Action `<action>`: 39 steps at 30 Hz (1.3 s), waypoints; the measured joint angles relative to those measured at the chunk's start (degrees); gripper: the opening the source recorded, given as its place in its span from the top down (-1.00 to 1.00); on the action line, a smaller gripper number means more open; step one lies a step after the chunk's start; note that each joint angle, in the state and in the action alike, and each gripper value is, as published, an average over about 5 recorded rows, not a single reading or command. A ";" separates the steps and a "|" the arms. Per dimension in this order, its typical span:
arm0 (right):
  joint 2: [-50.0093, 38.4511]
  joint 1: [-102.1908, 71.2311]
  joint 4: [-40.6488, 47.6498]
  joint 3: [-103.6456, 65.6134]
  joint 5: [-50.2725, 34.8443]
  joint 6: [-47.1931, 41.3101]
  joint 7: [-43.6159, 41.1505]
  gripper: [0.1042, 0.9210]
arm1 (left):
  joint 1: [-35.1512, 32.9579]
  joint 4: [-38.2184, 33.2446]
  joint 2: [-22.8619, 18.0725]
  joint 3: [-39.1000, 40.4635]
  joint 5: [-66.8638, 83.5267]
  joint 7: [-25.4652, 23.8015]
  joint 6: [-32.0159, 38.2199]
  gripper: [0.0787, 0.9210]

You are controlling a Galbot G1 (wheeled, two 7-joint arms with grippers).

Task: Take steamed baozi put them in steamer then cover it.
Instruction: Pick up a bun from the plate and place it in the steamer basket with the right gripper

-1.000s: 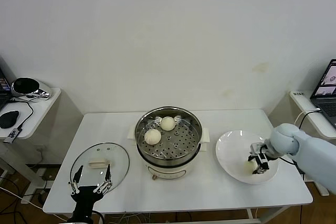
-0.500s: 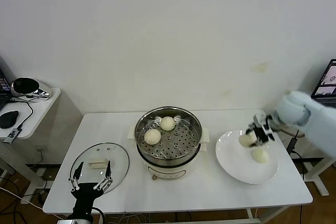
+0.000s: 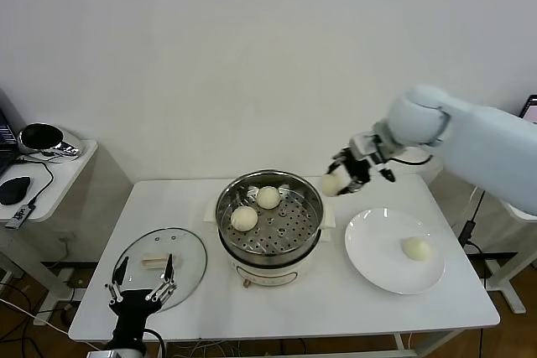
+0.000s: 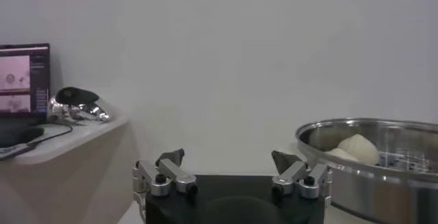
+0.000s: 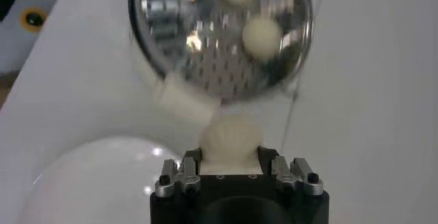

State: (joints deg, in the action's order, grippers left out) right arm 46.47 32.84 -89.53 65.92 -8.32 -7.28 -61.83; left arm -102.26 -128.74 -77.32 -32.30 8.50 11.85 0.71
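Observation:
The steamer [image 3: 270, 222] stands mid-table, a shiny steel pot on a white base. Two steamed baozi [image 3: 268, 197] [image 3: 244, 218] lie on its perforated tray, also seen as baozi [image 5: 262, 35] in the right wrist view. My right gripper [image 3: 340, 179] hangs just right of the steamer's rim, above the table, shut on a third baozi [image 3: 332, 184] [image 5: 230, 140]. A fourth baozi [image 3: 416, 248] lies on the white plate [image 3: 373, 245]. My left gripper [image 3: 139, 281] [image 4: 230, 166] stays open at the front left, near the glass lid [image 3: 159, 266], holding nothing.
The steamer's rim [image 4: 356, 136] shows in the left wrist view with baozi inside. A side table [image 3: 46, 178] with a black headset and a mouse stands at far left. A laptop corner [image 3: 530, 109] shows at the right edge.
My right gripper lifted a baozi off the plate and carried it up and left to beside the steamer's rim. One baozi stays on the plate. The left arm barely moved.

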 measured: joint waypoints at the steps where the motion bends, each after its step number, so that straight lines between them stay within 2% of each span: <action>1: 1.03 0.06 0.04 0.72 0.16 0.71 0.10 -0.07 | 0.05 -0.11 -0.04 -0.03 -0.01 0.00 -0.08 -0.77; 19: 15.24 -2.37 3.44 7.82 10.85 16.75 2.60 -0.09 | 0.10 -0.43 -0.69 -0.68 0.08 0.05 -0.41 -0.77; 27: 17.30 -4.12 4.50 8.45 15.94 22.02 3.23 -0.10 | -0.11 -0.76 -0.83 -0.60 0.12 0.02 -0.41 -0.77; 35: 18.41 -4.76 4.48 8.79 17.44 24.28 3.88 -0.12 | 0.12 -0.41 -0.88 -0.36 0.11 0.02 -0.34 -0.77; 39: 18.63 -4.82 4.42 8.91 17.87 25.11 4.19 -0.21 | 0.23 -0.38 -0.87 -0.33 0.13 0.02 -0.31 -0.77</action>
State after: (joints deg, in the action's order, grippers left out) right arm 65.09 28.02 -85.11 74.82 9.55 17.83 -57.64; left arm -102.03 -129.12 -78.19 -32.63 8.63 11.88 0.40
